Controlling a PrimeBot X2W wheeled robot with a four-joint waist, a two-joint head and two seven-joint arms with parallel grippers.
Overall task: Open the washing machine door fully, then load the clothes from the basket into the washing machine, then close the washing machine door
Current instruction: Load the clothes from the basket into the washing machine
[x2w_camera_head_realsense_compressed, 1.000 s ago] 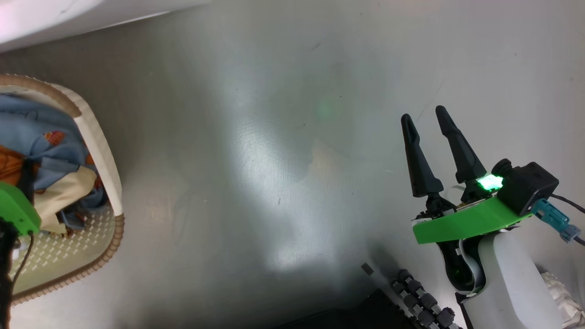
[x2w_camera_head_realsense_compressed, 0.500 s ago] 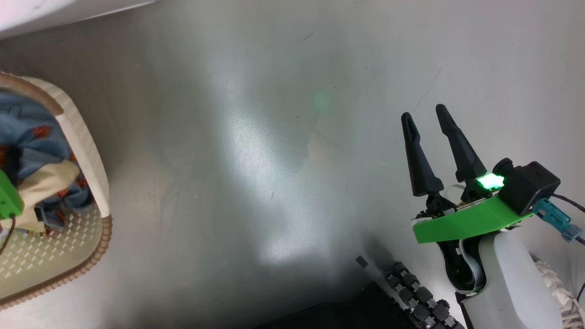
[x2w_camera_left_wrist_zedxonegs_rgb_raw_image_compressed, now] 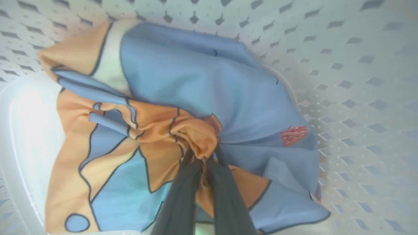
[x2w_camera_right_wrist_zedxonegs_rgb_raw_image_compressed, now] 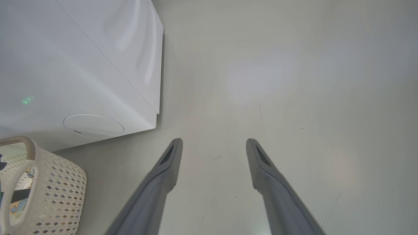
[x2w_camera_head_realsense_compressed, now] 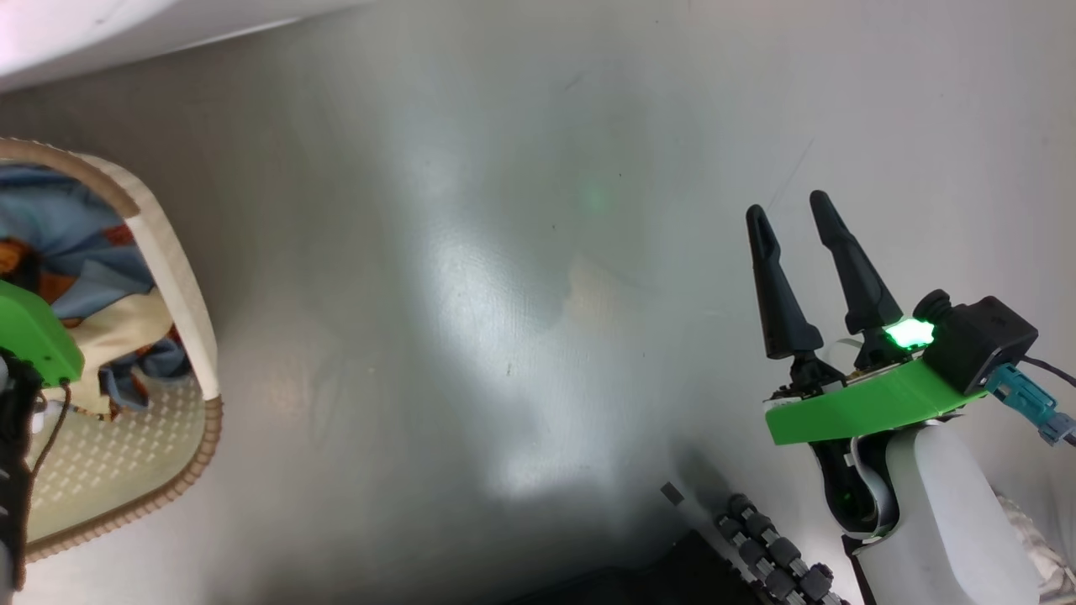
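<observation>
1. Pinching shut is the change. The left claw (x2w_camera_left_wrist_zedxonegs_rgb_raw_image_compressed: 203, 156) stood wide a second ago, and its two long dark fingers have now closed on an orange fold near the middle of the clothes (x2w_camera_left_wrist_zedxonegs_rgb_raw_image_compressed: 196, 81), a small bundle of light blue fabric with orange and cream pieces.
2. The bundle lies inside the small cream plastic basket (x2w_camera_head_realsense_compressed: 172, 269) with perforated sides and a brown woven-look rim. The basket stands on the glossy grey floor (x2w_camera_head_realsense_compressed: 504, 336) at the robot's left, near a lower corner of the big white washing machine (x2w_camera_right_wrist_zedxonegs_rgb_raw_image_compressed: 81, 65).
3. In the left wrist view the cloth puckers and gathers towards the fingertips, so the claw looks to have caught fabric. How many layers it caught cannot be told.
4. The right claw (x2w_camera_head_realsense_compressed: 787, 204) is as it was: fingers wide apart, holding nothing, over bare floor well apart from the basket.
5. The basket sits slightly differently in the head view than a moment ago, which reads as the camera moving and not the basket.
6. For the task, the loading step has probably passed from reaching to grasping. The next move calls for lifting the bundle clear of the rim and carrying it to the machine.
7. A pinch on a single fold may leave the loose ends trailing. They could snag on the rim or drag the light basket along.
</observation>
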